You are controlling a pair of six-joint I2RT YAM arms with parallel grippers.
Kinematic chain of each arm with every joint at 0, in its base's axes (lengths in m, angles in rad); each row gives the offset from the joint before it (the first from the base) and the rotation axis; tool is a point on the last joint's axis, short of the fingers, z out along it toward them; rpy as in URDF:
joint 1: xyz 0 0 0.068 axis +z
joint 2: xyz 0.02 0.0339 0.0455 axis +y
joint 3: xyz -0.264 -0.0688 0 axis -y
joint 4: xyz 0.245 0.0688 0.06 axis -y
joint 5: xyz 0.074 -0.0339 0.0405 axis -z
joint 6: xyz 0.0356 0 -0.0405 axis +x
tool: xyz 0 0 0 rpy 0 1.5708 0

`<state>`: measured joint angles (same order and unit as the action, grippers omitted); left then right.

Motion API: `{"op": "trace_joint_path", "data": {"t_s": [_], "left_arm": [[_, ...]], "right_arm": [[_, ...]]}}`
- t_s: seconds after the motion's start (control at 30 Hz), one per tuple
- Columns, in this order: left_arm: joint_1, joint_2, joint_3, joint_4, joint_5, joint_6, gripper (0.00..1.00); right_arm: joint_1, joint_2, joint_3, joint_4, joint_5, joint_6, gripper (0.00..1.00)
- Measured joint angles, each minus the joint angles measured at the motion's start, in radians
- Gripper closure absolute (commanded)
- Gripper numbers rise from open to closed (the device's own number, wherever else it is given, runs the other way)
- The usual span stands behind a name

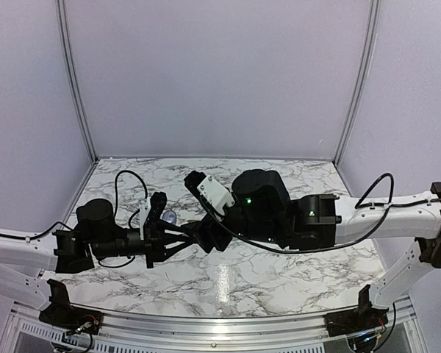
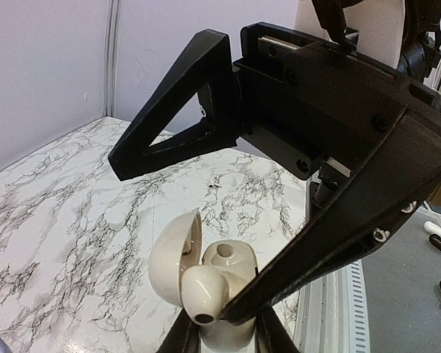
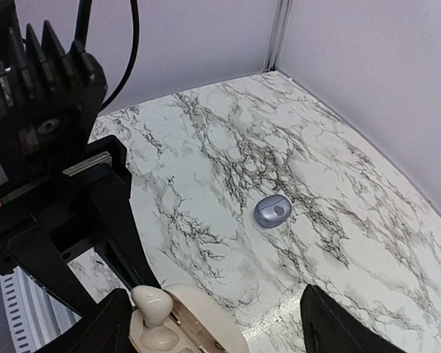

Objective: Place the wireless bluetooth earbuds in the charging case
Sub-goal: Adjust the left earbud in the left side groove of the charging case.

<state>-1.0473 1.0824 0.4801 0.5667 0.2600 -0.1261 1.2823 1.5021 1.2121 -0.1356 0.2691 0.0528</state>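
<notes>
Right now both arms meet over the middle of the marble table [image 1: 279, 283]. The left gripper [image 2: 226, 340] is nearly closed, its fingers clasping the base of the cream charging case [image 2: 170, 263], whose lid stands swung open. One earbud [image 2: 224, 255] sits down in its well. The other earbud [image 2: 201, 289] rests at the front of the case, standing proud rather than sunk in. The right gripper [image 3: 213, 298] hangs with its jaws spread wide to either side of the case, gripping nothing; one finger's tip lies just beside the proud earbud. A small blue-grey oval piece [image 3: 272, 211] lies alone on the marble beyond.
</notes>
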Motion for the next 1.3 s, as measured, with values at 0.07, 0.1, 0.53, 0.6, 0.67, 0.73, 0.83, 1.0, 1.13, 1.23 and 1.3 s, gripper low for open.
{"op": "trace_joint_path", "data": {"t_s": [0.07, 0.1, 0.53, 0.6, 0.67, 0.73, 0.83, 1.0, 1.13, 1.23, 1.3], "left_arm": [[0.000, 0.000, 0.000, -0.003, 0.000, 0.000, 1.00], [0.000, 0.000, 0.000, -0.005, 0.000, 0.000, 1.00], [0.001, -0.019, 0.000, -0.016, -0.005, 0.004, 1.00], [0.001, -0.021, 0.000, -0.016, -0.010, 0.005, 1.00], [0.001, -0.022, 0.000, -0.019, -0.025, 0.011, 1.00], [0.001, -0.022, 0.000, -0.029, -0.047, 0.018, 1.00], [0.001, -0.019, 0.008, -0.060, -0.084, 0.028, 1.00], [0.001, -0.015, 0.024, -0.091, -0.147, 0.039, 1.00], [0.001, -0.015, 0.031, -0.100, -0.169, 0.041, 1.00], [0.001, -0.015, 0.031, -0.103, -0.175, 0.041, 1.00], [0.001, -0.015, 0.031, -0.104, -0.175, 0.041, 1.00]], "right_arm": [[-0.001, 0.000, -0.002, 0.000, -0.016, 0.000, 0.21], [-0.002, 0.000, -0.003, 0.000, -0.021, 0.000, 0.21], [-0.003, -0.052, -0.053, -0.011, -0.040, 0.001, 0.22], [-0.004, -0.057, -0.055, -0.017, -0.039, 0.002, 0.22], [-0.006, -0.062, -0.057, -0.019, -0.039, 0.002, 0.21], [-0.008, -0.063, -0.057, -0.020, -0.039, 0.002, 0.20], [-0.008, -0.063, -0.056, -0.024, -0.038, 0.005, 0.19], [-0.008, -0.031, 0.001, -0.043, -0.016, 0.027, 0.16], [-0.008, 0.015, 0.056, -0.050, 0.010, 0.048, 0.14], [-0.008, 0.051, 0.094, -0.058, 0.033, 0.061, 0.13], [-0.008, 0.076, 0.117, -0.068, 0.051, 0.071, 0.13]]}}
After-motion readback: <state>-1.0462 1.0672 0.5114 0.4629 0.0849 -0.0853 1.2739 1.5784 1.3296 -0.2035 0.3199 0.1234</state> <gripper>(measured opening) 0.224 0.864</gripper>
